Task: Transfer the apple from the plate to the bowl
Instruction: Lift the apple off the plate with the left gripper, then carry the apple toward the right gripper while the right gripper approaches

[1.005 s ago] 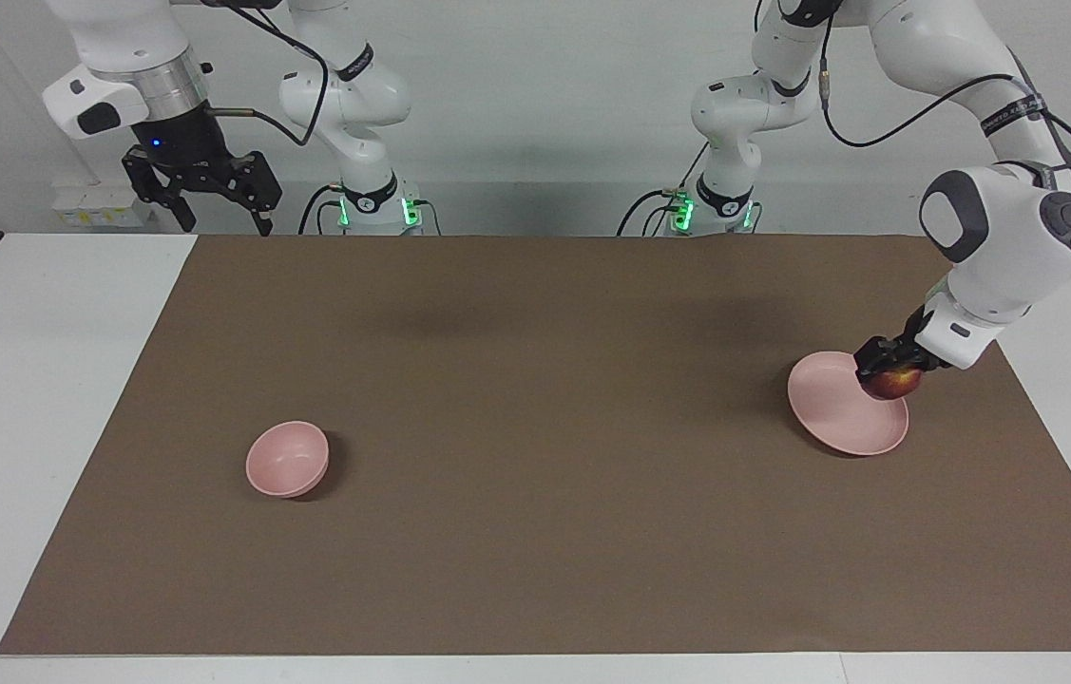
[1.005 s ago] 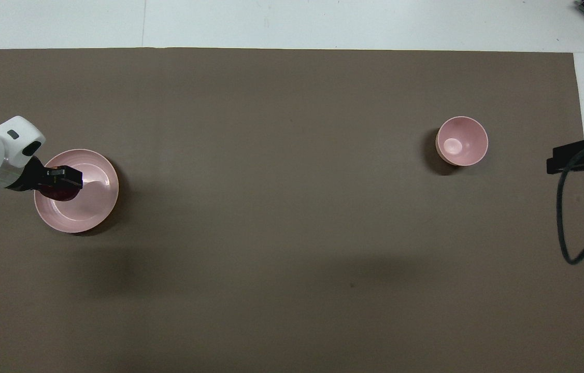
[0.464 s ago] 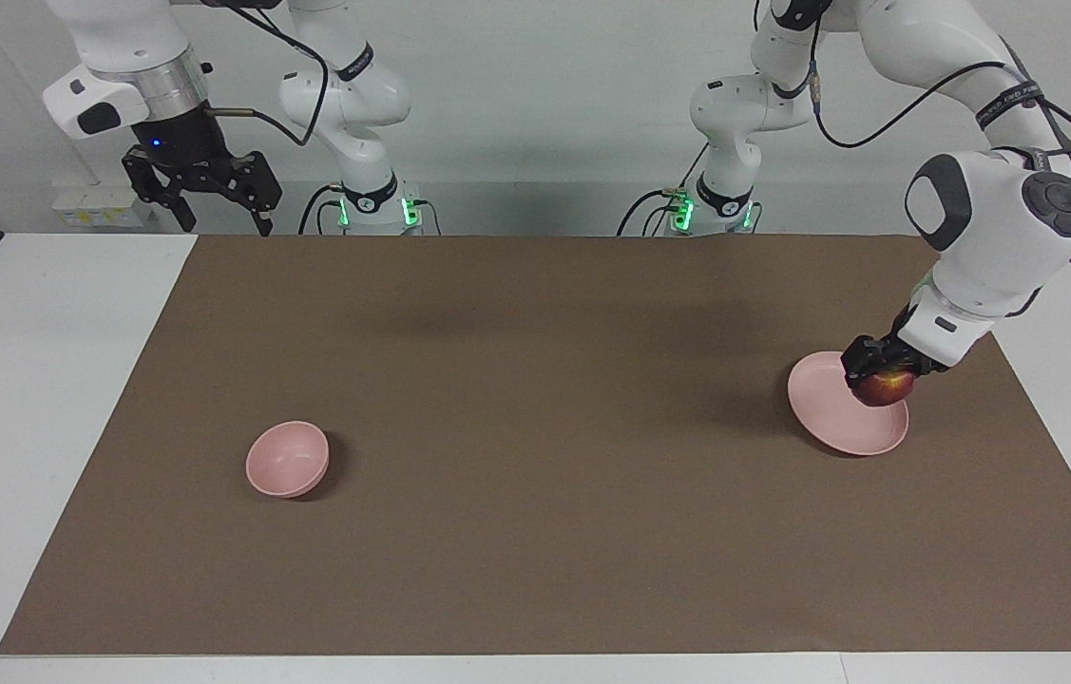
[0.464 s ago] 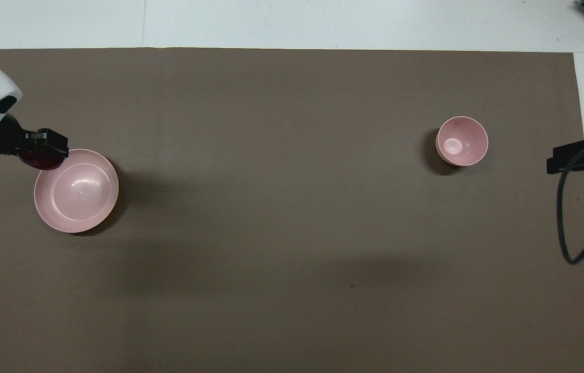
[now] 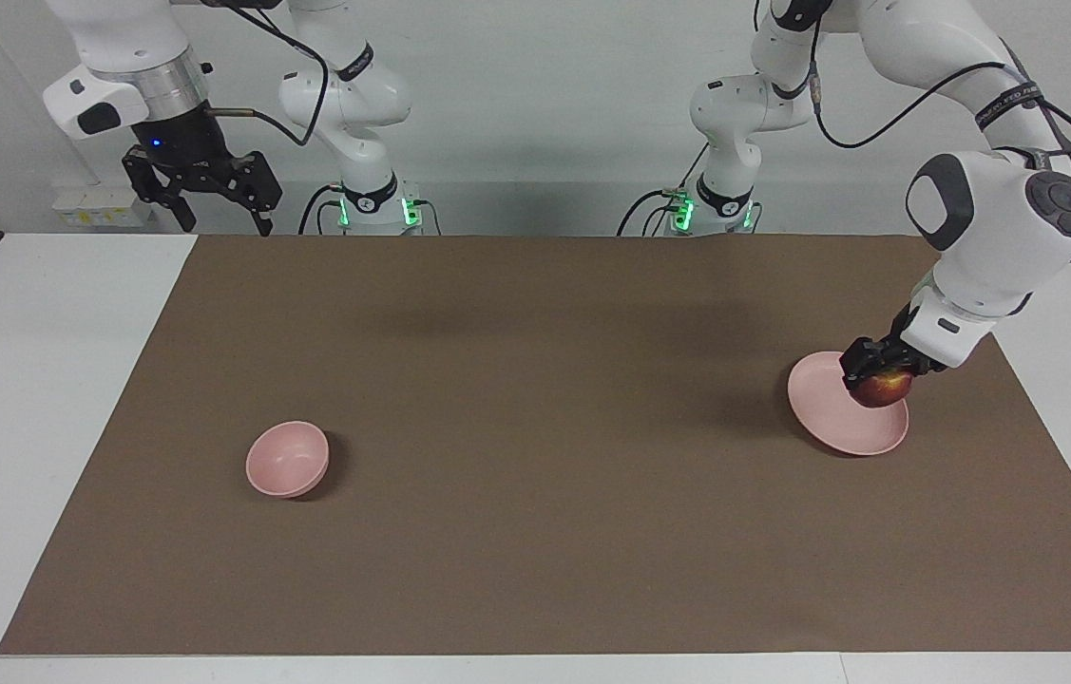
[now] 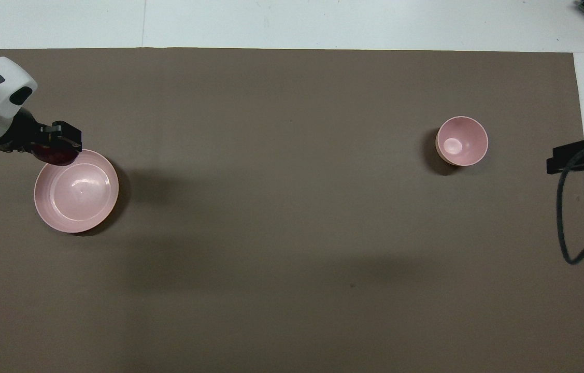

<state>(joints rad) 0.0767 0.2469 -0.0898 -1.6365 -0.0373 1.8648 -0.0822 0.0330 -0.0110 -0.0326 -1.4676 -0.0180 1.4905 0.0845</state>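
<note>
The left gripper (image 5: pixel 877 373) holds the dark-red apple (image 5: pixel 883 388) in its jaws, raised over the empty pink plate (image 5: pixel 834 418). The pink bowl (image 5: pixel 286 460) sits empty on the desk (image 5: pixel 535 532), well apart toward the right arm's end. The right gripper (image 5: pixel 202 195) waits, jaws wide.

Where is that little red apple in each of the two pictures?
Facing view: the apple is near the picture's right edge, gripped by the left gripper over the plate.
Overhead view: the apple is near the picture's left edge, over the plate's rim.
Shared landmark: the pink bowl, toward the right arm's end.
</note>
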